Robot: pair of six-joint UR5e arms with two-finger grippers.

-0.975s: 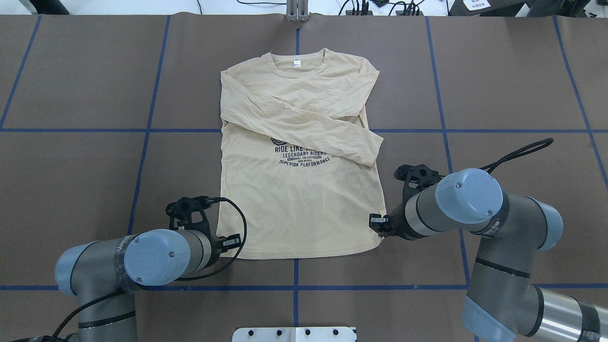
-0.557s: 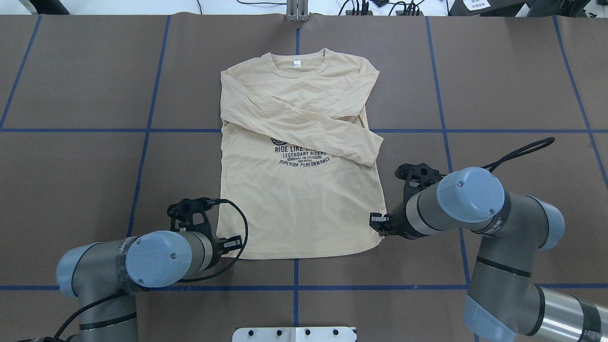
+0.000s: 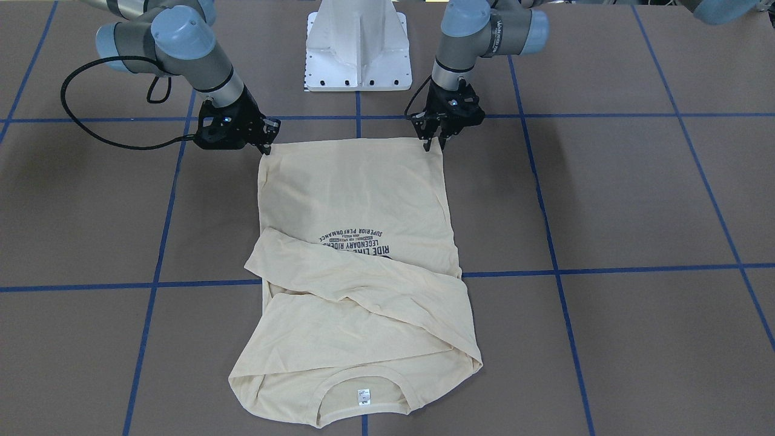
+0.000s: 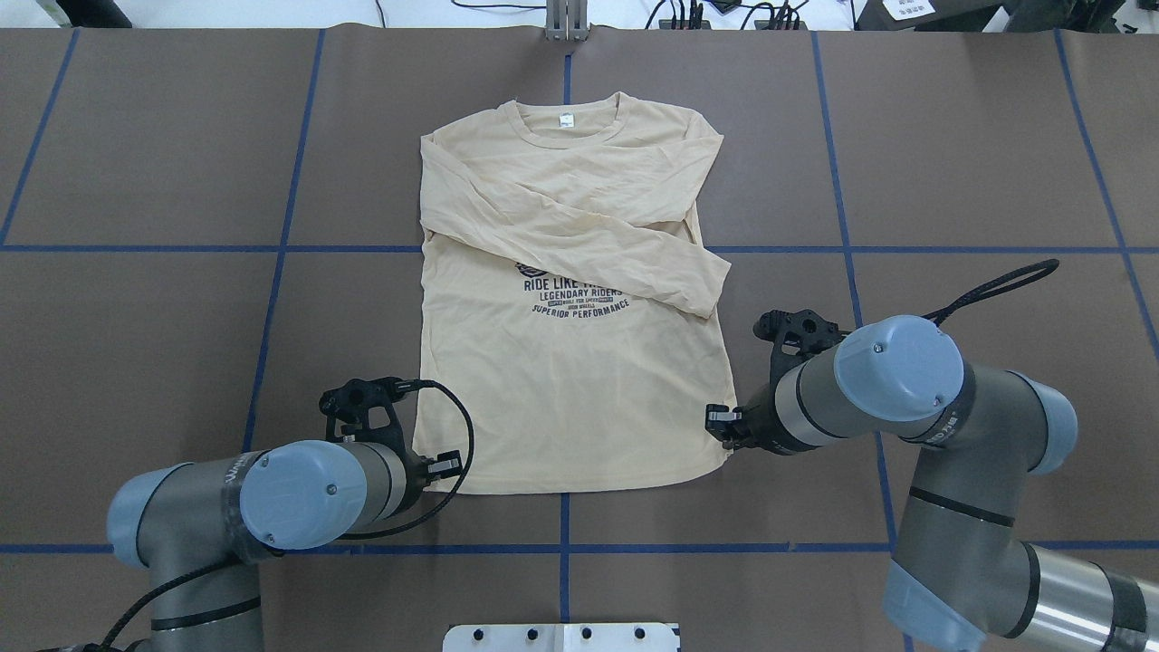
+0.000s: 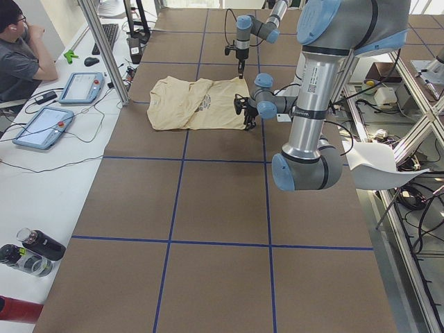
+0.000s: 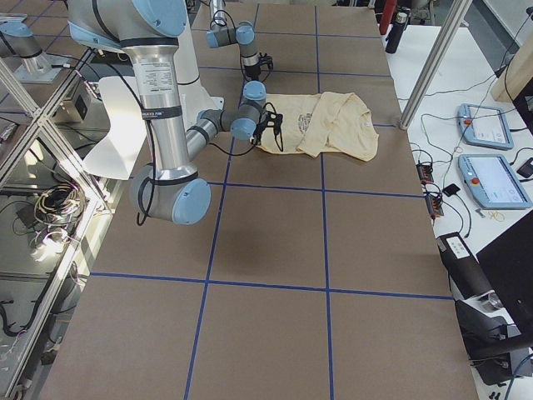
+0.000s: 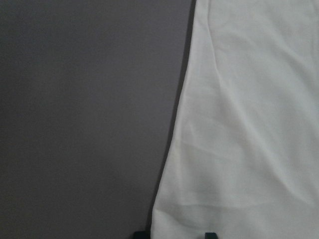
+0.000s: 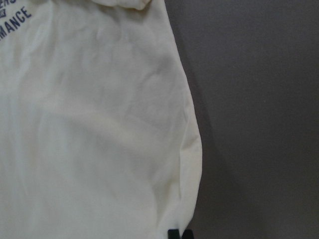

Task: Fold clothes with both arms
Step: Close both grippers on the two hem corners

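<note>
The cream-yellow shirt (image 4: 570,398) lies flat, front up, collar at the far side, both sleeves folded across the chest over part of the navy print (image 4: 579,299). My left gripper (image 4: 444,466) is low at the hem's left corner. In the left wrist view its fingertips (image 7: 140,234) stand apart, astride the shirt's edge (image 7: 249,124). My right gripper (image 4: 715,421) is at the hem's right corner. In the right wrist view its tips (image 8: 173,233) are together on the puckered edge (image 8: 99,124). In the front-facing view the left gripper (image 3: 436,144) and right gripper (image 3: 266,145) are at the hem corners of the shirt (image 3: 357,194).
The brown table cover (image 4: 136,317) carries blue tape grid lines. The white pedestal base (image 3: 357,48) stands at the near edge between the arms. An operator (image 5: 17,48) sits past the far edge with tablets (image 5: 41,125) and bottles (image 5: 31,253).
Both arms have shifted only slightly at the hem corners. The shirt has not moved.
</note>
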